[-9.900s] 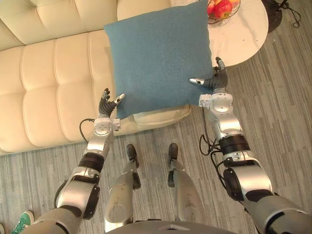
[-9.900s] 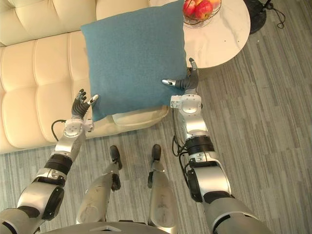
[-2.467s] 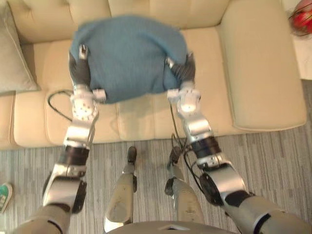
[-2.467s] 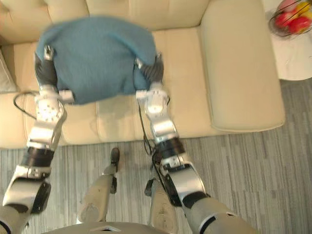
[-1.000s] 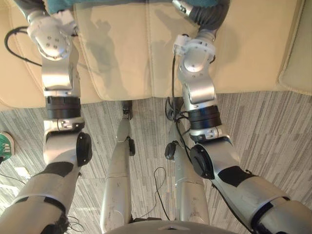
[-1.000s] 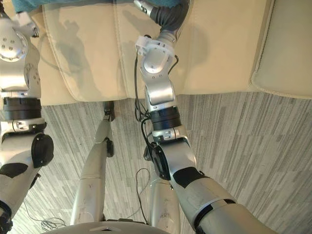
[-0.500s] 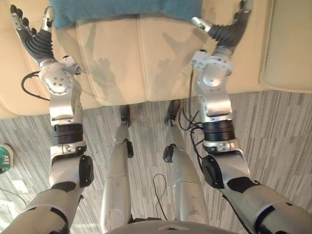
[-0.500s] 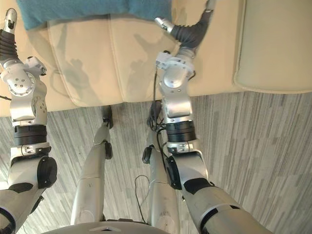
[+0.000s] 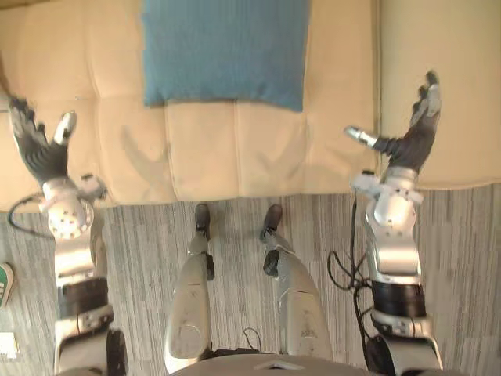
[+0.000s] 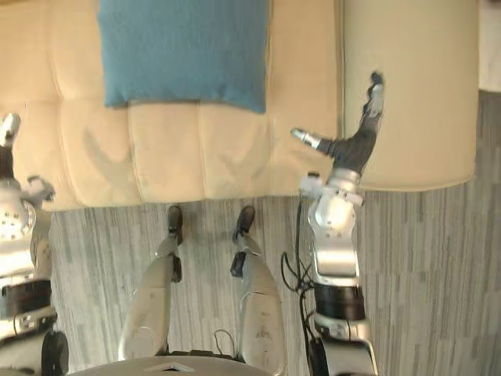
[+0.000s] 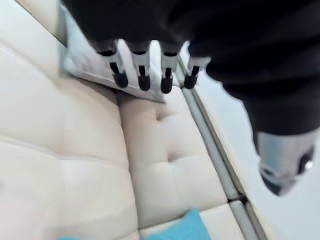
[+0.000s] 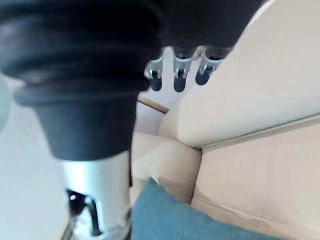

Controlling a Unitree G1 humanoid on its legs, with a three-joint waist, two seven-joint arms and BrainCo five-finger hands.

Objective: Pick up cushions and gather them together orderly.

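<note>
The blue cushion (image 9: 225,51) leans against the backrest on the cream sofa (image 9: 235,157) seat. Both hands are well clear of it, fingers straight and empty: left hand (image 9: 39,153) and right hand (image 9: 407,145). A grey cushion (image 11: 87,62) sits past the left fingers.

A cream upholstered sofa (image 9: 227,149) with stitched seat panels spans the scene, its broad armrest (image 9: 462,78) at the sofa's right end, and grey striped flooring (image 9: 462,258) lies before the sofa.
</note>
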